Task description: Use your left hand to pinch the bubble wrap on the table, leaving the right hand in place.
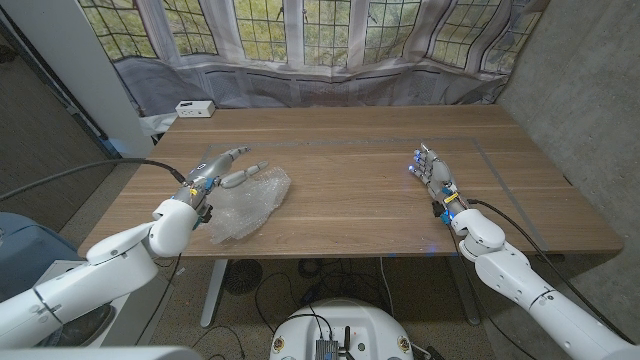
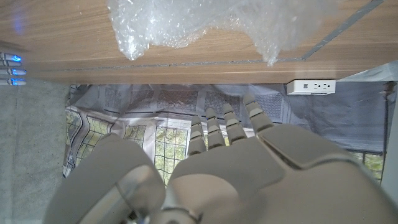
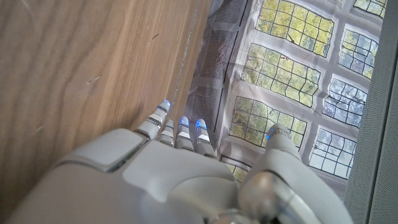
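A crumpled sheet of clear bubble wrap [image 1: 247,204] lies on the wooden table [image 1: 350,200] near its front left. My left hand [image 1: 222,173] hovers over the wrap's far left part with its fingers stretched out and apart, gripping nothing. In the left wrist view the bubble wrap [image 2: 205,22] lies on the table beyond my left hand [image 2: 230,149], whose fingers [image 2: 227,127] point straight ahead. On the right side of the table my right hand [image 1: 432,173] stands open, fingers extended, with nothing in it. The right hand [image 3: 174,168] shows its fingers straight in the right wrist view too.
A white power strip [image 1: 194,109] sits at the table's far left corner, also seen as a white socket block [image 2: 311,86]. A curtained window [image 1: 330,40] runs behind the table. Bare tabletop lies between the two hands.
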Robot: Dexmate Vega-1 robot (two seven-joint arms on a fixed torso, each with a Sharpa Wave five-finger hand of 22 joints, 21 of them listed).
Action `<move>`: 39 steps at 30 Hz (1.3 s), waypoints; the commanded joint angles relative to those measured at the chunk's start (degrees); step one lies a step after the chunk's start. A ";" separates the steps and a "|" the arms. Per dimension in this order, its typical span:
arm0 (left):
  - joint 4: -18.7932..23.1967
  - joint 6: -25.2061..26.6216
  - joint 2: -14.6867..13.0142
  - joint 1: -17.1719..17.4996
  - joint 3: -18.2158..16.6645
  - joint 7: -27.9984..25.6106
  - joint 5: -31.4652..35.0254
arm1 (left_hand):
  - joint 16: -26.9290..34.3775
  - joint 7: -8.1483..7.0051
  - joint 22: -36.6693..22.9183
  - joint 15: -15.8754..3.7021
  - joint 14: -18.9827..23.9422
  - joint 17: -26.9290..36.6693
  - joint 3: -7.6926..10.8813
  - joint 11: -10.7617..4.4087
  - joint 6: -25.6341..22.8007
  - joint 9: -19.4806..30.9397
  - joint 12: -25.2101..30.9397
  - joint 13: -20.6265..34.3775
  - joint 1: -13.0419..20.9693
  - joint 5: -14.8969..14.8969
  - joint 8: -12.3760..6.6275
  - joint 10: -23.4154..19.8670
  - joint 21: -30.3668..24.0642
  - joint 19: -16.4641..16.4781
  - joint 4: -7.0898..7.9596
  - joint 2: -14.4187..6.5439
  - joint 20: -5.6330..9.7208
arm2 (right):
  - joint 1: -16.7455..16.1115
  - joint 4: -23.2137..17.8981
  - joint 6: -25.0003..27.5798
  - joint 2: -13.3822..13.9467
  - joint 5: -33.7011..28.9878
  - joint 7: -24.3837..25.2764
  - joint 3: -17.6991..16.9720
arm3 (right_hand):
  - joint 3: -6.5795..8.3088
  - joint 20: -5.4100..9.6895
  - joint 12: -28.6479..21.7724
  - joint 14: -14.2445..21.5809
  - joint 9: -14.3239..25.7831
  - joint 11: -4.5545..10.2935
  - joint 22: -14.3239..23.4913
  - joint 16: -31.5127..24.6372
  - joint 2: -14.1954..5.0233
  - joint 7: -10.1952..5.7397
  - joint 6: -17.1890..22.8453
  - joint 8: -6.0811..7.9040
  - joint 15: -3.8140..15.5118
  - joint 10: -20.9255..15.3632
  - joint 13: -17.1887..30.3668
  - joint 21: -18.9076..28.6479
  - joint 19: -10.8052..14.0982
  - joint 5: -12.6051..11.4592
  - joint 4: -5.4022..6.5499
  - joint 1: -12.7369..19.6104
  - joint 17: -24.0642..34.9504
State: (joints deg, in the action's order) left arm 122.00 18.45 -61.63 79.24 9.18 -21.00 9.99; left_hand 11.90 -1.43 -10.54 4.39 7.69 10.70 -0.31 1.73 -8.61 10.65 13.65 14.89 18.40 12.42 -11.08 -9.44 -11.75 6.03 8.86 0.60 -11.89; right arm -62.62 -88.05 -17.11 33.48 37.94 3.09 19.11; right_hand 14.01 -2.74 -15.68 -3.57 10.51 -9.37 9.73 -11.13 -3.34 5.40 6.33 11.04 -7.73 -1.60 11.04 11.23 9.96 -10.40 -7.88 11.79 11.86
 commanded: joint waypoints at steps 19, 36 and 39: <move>-7.69 -20.13 12.35 -2.32 -1.51 -0.95 -8.33 | -0.14 0.73 -0.10 -0.03 0.68 0.00 -0.60 1.05 -1.20 -0.05 0.30 -0.38 -0.89 0.81 -0.47 -1.35 -0.06 0.19 -0.21 -0.48 -0.24 | 1.49 4.40 -10.16 -2.60 -2.27 -4.16 0.42 | -0.38 1.34 -0.14 2.19 0.30 0.47 0.19 -0.66 0.20 0.21 0.52 0.05 1.25 -1.38 0.19 0.76 2.70 0.06 0.12 0.60 0.10; -12.69 -28.15 16.42 -6.25 0.05 2.07 -14.41 | -0.34 0.79 -0.05 -0.18 1.07 -0.12 -0.74 1.02 -1.63 -0.12 -0.02 -0.90 -0.89 1.25 -0.34 -1.23 -0.13 0.63 -0.62 -0.91 -0.23 | 2.50 7.00 -14.87 -4.77 -1.57 -5.99 -0.02 | -0.70 1.71 -0.37 4.34 0.22 1.67 0.17 -1.19 0.64 -1.98 2.55 0.55 2.28 -3.50 -0.05 1.04 4.55 0.03 0.21 0.26 0.00; -15.63 -31.15 17.53 -8.12 1.20 4.58 -17.51 | -0.51 1.14 -0.04 -0.15 0.86 -0.15 -0.86 1.20 -0.88 -0.14 -0.30 -1.07 -0.93 1.38 0.01 -0.73 -0.05 0.53 -0.74 -0.89 -0.26 | 2.62 7.10 -14.90 -4.75 -1.23 -6.41 -0.05 | -0.84 1.74 0.21 3.88 0.20 1.77 0.17 -0.91 0.81 -2.43 2.81 0.52 2.15 -2.66 -0.14 0.82 4.32 0.04 0.26 0.08 -0.02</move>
State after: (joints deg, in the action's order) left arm 112.85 -6.98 -48.27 76.24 7.85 -20.52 -1.90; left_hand 11.64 -0.51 -10.39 3.99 8.50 10.38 -0.94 2.79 -10.13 10.38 13.65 13.82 17.80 13.36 -11.48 -10.43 -11.75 6.14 8.22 -0.01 -12.00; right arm -60.56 -81.91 -27.53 29.32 36.28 -1.07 19.21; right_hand 13.37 -1.02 -15.67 0.31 10.51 -7.57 9.73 -12.08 -3.11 3.57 8.81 11.27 -5.32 -4.83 10.92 11.97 13.95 -10.40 -7.73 12.02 11.71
